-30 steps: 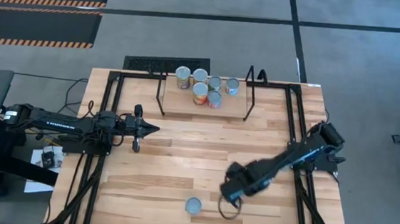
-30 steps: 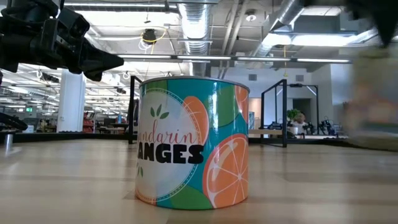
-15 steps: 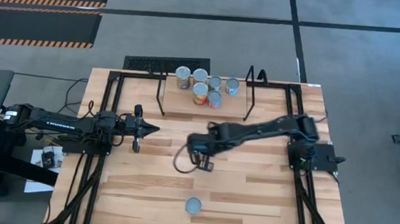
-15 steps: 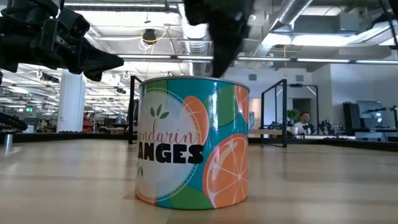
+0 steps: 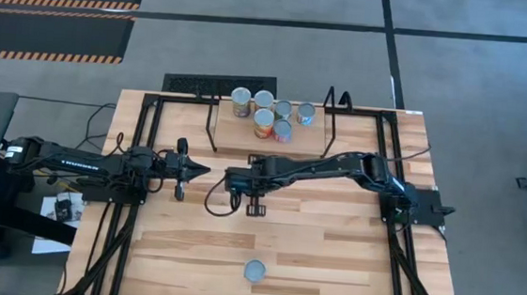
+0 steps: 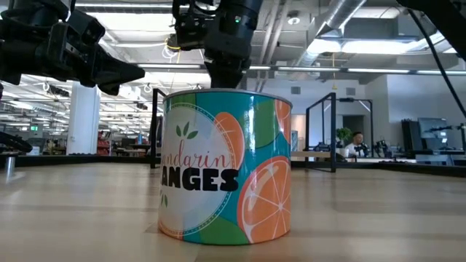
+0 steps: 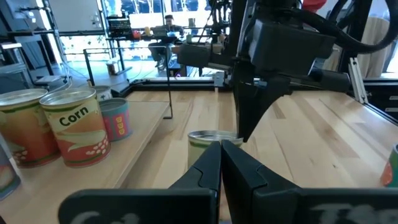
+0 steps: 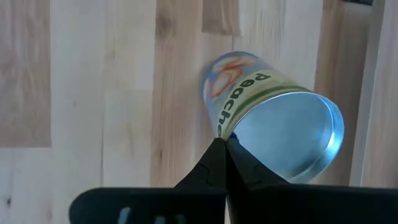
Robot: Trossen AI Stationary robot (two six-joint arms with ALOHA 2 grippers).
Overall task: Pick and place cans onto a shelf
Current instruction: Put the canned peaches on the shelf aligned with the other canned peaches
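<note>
The shelf (image 5: 245, 137), a light-wood board between black wire frames, stands at the table's far middle with several cans (image 5: 271, 115) upright on it. A mandarin-orange can (image 5: 254, 271) stands near the front edge and fills the low view (image 6: 226, 167). My right gripper (image 5: 235, 181) points down at the table's middle, shut on a Peaches can (image 8: 273, 118). That can also shows in the left wrist view (image 7: 208, 138) and is hidden in the high view. My left gripper (image 5: 203, 169) is shut and empty, just left of it. My right gripper comes from above, pointing down, with its fingertips closed on the can's rim (image 8: 222, 132) at one edge of the silvery end. One finger is on the label side, the other over the silvery end. The can's axis runs along the fingers. Whether its base touches the table is hidden.
Black frame rails (image 5: 124, 240) run along the table's left and right sides. Bare wood lies between the shelf and the front can. In the left wrist view a Corn can (image 7: 78, 127) stands on the shelf board. A person sits far off in the room (image 6: 357, 140).
My right gripper has swept from the table's near right, beside the mandarin-orange can, toward the far left to the middle of the table, close to my left gripper.
</note>
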